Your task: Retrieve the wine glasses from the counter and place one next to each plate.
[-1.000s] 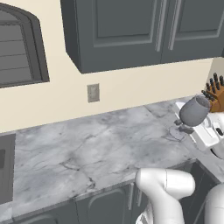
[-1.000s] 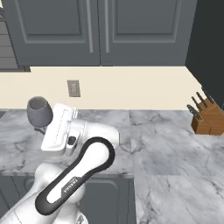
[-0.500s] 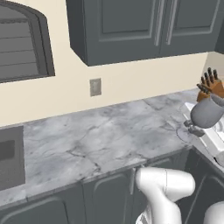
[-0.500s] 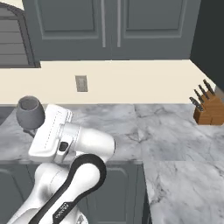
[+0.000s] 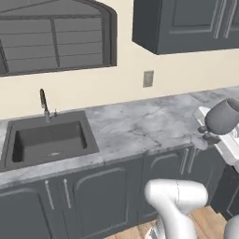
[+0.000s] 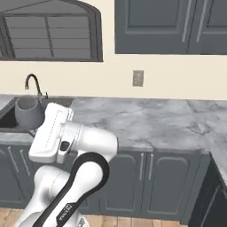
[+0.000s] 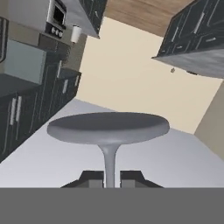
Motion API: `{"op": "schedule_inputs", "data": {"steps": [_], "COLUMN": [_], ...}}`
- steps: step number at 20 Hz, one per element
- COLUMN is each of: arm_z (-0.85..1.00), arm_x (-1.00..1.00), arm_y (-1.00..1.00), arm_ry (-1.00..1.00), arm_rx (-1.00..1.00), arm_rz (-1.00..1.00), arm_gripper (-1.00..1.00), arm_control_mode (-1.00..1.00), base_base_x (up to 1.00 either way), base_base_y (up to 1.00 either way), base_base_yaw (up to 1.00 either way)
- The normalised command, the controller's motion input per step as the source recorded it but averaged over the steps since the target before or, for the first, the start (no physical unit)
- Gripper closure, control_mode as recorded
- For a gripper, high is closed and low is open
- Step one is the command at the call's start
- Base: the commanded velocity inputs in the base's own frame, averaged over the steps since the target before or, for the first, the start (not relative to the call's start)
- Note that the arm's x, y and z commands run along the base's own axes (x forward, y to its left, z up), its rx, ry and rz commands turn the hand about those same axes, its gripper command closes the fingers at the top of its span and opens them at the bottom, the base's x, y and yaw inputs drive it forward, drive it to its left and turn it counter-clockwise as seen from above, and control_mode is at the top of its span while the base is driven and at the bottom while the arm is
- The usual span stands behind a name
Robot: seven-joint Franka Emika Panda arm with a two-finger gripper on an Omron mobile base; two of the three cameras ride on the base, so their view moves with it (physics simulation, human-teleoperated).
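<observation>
One smoky-grey translucent stemmed wine glass (image 5: 223,116) is in my two-finger gripper (image 7: 109,178), whose dark tips are clamped together on its thin stem just by the bowl; I hold it there because the stem is the only part narrow enough for a firm pinch. The glass rides clear of the grey-veined white marble counter (image 5: 140,127), past its front edge, well right of the single dark built-in sink (image 5: 49,140). I count one glass, one sink, and no plates.
</observation>
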Motion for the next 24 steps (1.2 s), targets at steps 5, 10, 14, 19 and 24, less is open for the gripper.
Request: {"op": "schedule_inputs", "data": {"steps": [5,10,14,19,24], "arm_z": [0.00,0.00,0.00,0.00,0.00], "arm_x": [0.00,0.00,0.00,0.00,0.00], "arm_y": [0.00,0.00,0.00,0.00,0.00], "arm_ry": [0.00,0.00,0.00,0.00,0.00], "arm_rx": [0.00,0.00,0.00,0.00,0.00], "arm_rz": [0.00,0.00,0.00,0.00,0.00], "arm_gripper": [1.00,1.00,1.00,1.00,1.00], "arm_control_mode": [1.00,1.00,1.00,1.00,1.00], "base_base_x": [-0.06,0.00,0.00,0.00,0.00], "base_base_y": [0.89,0.41,0.22,0.16,0.01], "base_base_yaw": [0.69,0.91,0.95,0.95,0.98]}}
